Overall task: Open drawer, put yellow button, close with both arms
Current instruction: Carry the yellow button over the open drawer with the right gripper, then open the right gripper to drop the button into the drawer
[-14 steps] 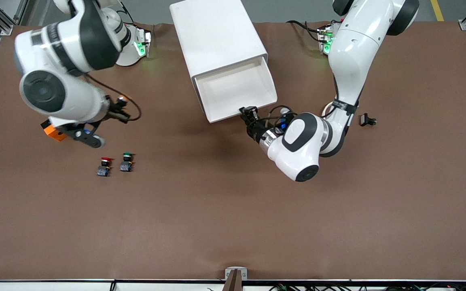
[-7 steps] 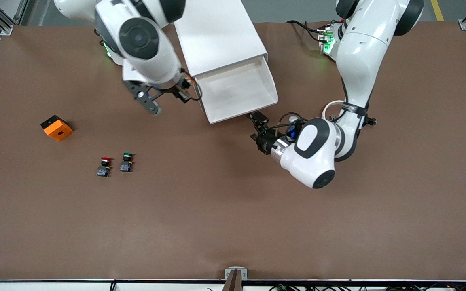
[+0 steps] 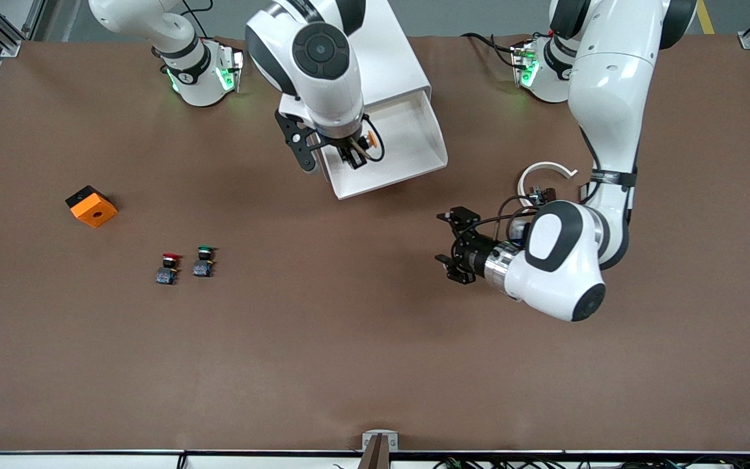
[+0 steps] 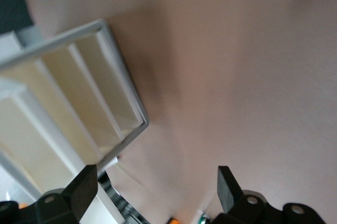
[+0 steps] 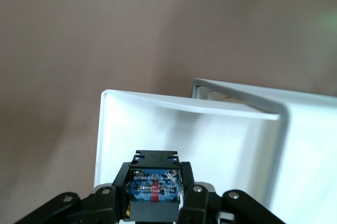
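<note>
The drawer (image 3: pixel 385 146) is pulled out from the cabinet (image 3: pixel 349 52), and the right gripper (image 3: pixel 355 155) is held over its tray with the yellow button (image 3: pixel 368 139) clamped between the fingers; in the right wrist view the button's black-and-blue body (image 5: pixel 154 188) is seen pinched above the white drawer floor (image 5: pixel 189 145). The step in hand is judged to be the drop. It would best be done with the button lowered close to the floor near the middle of the tray, clear of the walls, before the fingers are parted, so that it is not bounced out. How high it hangs cannot be told for certain. The left gripper (image 3: pixel 453 246) is held open and empty over bare table, apart from the drawer front, and should be kept there until the button is released.
</note>
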Tool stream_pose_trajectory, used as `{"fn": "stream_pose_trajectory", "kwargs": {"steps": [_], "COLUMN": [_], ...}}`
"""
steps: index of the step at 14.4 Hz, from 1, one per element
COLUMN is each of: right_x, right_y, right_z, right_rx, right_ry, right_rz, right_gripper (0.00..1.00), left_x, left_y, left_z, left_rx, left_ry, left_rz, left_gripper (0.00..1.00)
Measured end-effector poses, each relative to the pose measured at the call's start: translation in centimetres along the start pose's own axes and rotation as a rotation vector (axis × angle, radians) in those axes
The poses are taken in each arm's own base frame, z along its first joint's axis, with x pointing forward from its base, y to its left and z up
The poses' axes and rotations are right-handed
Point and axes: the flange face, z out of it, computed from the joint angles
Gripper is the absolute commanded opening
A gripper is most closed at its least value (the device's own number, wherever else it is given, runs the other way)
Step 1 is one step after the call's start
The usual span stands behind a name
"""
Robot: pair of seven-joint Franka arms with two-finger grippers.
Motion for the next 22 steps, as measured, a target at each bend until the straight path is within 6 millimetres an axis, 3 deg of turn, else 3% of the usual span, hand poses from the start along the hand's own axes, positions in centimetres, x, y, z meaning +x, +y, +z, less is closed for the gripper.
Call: {"fn": "stream_pose_trajectory", "kwargs": {"steps": [2, 5, 11, 13, 15, 18, 22], "right_x": [-0.3, -1.3, -3.9, -4.5, -4.9, -4.9, -4.5], "right_y": [-0.7, -0.8, -0.9, -1.0, -0.9, -1.0, -0.9], "right_z": [1.1, 2.6, 5.2, 6.0, 6.3, 6.0, 3.4], "right_rx": [0.012, -0.005, -0.006, -0.006, -0.009, -0.002, 0.002], "right_ry": [-0.002, 0.007, 0.015, 0.017, 0.019, 0.016, 0.016], "right_rz": [0.023, 0.025, 0.030, 0.030, 0.028, 0.029, 0.034], "right_gripper": [0.30, 0.31, 0.35, 0.45, 1.00, 1.00, 1.00], "left_x": [0.0, -0.9, -2.6, -3.5, -5.1, -8.0, -9.1], "left_y": [0.1, 0.2, -0.3, -0.7, -1.7, -4.3, -6.7], "left_z": [-1.3, -3.1, -2.6, -1.7, -0.9, 0.0, 1.2], "left_rx": [-0.064, -0.174, -0.222, -0.209, -0.201, -0.176, -0.145], "left_ry": [0.024, 0.063, 0.294, 0.393, 0.484, 0.526, 0.540], "left_rz": [0.187, 0.327, 0.648, 0.730, 0.794, 0.922, 1.048], "left_gripper": [1.00, 1.00, 1.00, 1.00, 1.00, 1.00, 1.00]}}
